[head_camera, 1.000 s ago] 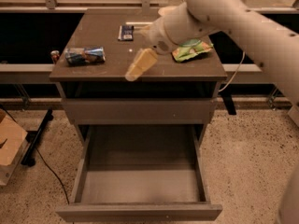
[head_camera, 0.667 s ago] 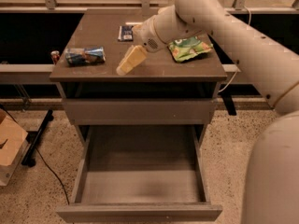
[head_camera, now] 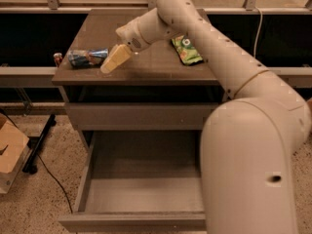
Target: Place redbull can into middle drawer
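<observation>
Pincer (head_camera: pixel 108 66) above brown cabinet top (head_camera: pixel 161 68).

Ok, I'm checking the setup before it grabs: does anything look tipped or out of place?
The redbull can lies on its side near the left edge of the cabinet top, not upright. The tool hovers close beside it. Nothing looks spilled.

We see a green snack bag (head_camera: pixel 186 50) at upper centre on the cabinet top (head_camera: pixel 161 69), right of the gripper (head_camera: pixel 115 58) hanging over its left part. A red-topped object (head_camera: pixel 58 58) sits at the far left edge, and a cardboard box (head_camera: pixel 10 150) stands at lower left.
</observation>
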### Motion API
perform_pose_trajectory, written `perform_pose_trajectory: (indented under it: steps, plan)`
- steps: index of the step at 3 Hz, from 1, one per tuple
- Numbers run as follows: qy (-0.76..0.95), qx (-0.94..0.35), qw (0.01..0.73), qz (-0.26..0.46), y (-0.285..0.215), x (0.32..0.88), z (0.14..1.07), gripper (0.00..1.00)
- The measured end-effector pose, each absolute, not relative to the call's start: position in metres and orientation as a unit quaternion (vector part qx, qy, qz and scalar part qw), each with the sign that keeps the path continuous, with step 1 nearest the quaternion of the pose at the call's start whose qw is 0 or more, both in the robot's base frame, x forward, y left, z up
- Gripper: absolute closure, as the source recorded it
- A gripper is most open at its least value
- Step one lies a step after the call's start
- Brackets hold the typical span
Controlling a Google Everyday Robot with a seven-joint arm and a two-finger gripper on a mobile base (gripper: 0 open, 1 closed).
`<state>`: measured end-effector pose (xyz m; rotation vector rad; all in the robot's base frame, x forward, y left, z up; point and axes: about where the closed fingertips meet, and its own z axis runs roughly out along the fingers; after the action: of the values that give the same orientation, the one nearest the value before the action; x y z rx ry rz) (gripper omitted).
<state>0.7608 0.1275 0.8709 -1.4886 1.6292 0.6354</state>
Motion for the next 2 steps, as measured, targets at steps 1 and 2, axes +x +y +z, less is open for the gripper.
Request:
perform_pose_trajectory:
  steps: [1, 2]
  plan:
    - [0.635, -0.603, 0.394, 0.281, 0.170, 0.774, 0.858, 0.00]
    - [0.631, -0.605, 0.386, 0.295, 0.189, 0.779, 0.850, 0.00]
